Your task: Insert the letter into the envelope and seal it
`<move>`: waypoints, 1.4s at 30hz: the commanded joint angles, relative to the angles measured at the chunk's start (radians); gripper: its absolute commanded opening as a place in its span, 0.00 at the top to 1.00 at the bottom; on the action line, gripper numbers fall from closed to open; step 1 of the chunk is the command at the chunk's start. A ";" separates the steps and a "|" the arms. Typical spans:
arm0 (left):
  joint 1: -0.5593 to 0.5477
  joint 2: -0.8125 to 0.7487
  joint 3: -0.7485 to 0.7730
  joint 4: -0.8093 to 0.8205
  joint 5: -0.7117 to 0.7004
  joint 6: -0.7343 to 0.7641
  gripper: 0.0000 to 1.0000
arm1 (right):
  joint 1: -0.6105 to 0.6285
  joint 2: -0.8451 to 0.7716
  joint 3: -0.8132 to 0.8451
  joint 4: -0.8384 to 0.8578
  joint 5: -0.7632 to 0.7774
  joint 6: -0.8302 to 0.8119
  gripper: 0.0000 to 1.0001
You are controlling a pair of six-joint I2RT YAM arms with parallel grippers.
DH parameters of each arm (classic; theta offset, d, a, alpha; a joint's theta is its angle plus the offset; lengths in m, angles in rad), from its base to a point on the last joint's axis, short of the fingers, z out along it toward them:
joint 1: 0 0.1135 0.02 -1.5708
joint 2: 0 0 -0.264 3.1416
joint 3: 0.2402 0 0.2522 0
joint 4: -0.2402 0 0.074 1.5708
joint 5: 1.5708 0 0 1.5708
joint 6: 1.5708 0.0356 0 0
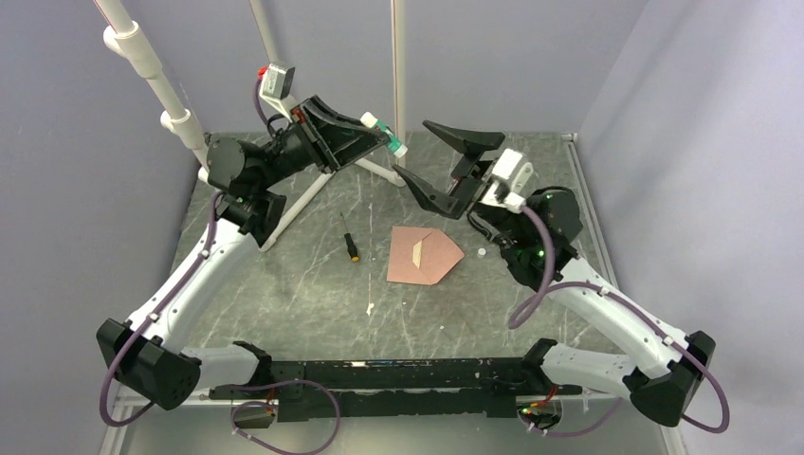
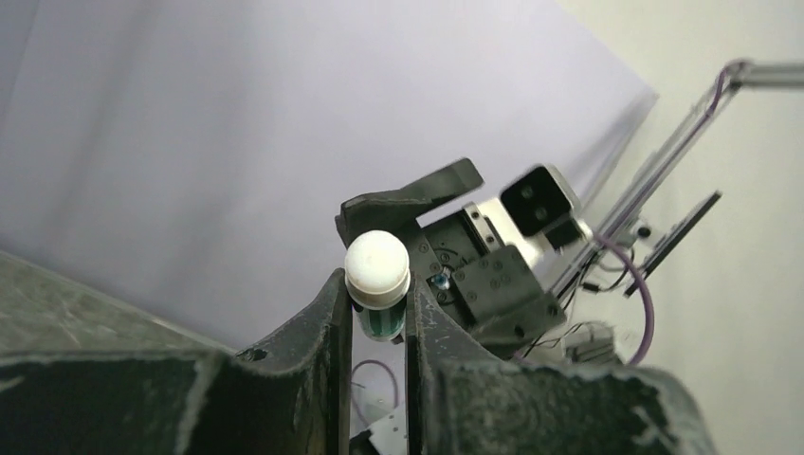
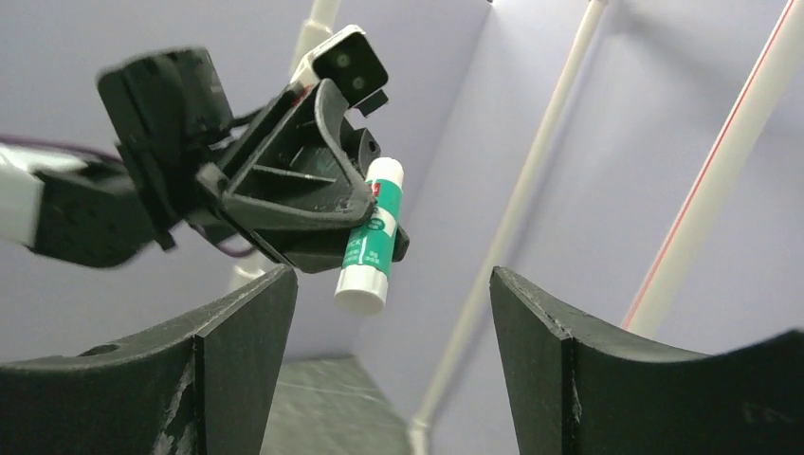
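Pinching a glue stick (image 1: 387, 136) in the upper middle of the top view, the left gripper (image 1: 370, 133) faces the right gripper (image 1: 414, 149), spread wide and empty, while the envelope (image 1: 424, 256) lies flat mid-frame on the table (image 1: 284, 284).

The table (image 1: 313, 284) is lit evenly and softly from above, and only faint shadows are cast. In the left wrist view the wall (image 2: 740, 284) is washed out at the right, and the left gripper (image 2: 377, 294) is rendered soft near the bottom edge.
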 commanded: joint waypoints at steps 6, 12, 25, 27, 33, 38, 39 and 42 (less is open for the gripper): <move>0.001 0.041 0.087 -0.161 -0.061 -0.174 0.97 | 0.020 0.092 0.132 -0.111 -0.009 -0.442 0.25; 0.002 0.057 0.097 -0.130 -0.045 -0.216 0.98 | 0.019 0.137 0.138 -0.035 0.018 -0.432 0.44; 0.015 0.038 0.101 -0.101 -0.011 -0.198 0.98 | 0.021 0.184 0.158 0.033 0.085 -0.358 0.97; 0.018 0.038 0.104 -0.097 -0.006 -0.199 0.88 | 0.021 0.178 0.155 0.036 0.100 -0.346 1.00; 0.033 0.024 0.101 -0.112 -0.019 -0.181 0.24 | 0.021 0.134 0.138 -0.017 0.089 -0.350 1.00; 0.039 0.022 0.105 -0.163 -0.034 -0.145 0.17 | 0.021 0.106 0.137 -0.114 0.052 -0.350 1.00; 0.039 0.022 0.108 -0.183 -0.037 -0.136 0.18 | 0.020 0.103 0.144 -0.141 0.046 -0.347 1.00; 0.041 0.024 0.121 -0.262 -0.049 -0.105 0.20 | 0.020 0.098 0.160 -0.198 0.039 -0.343 1.00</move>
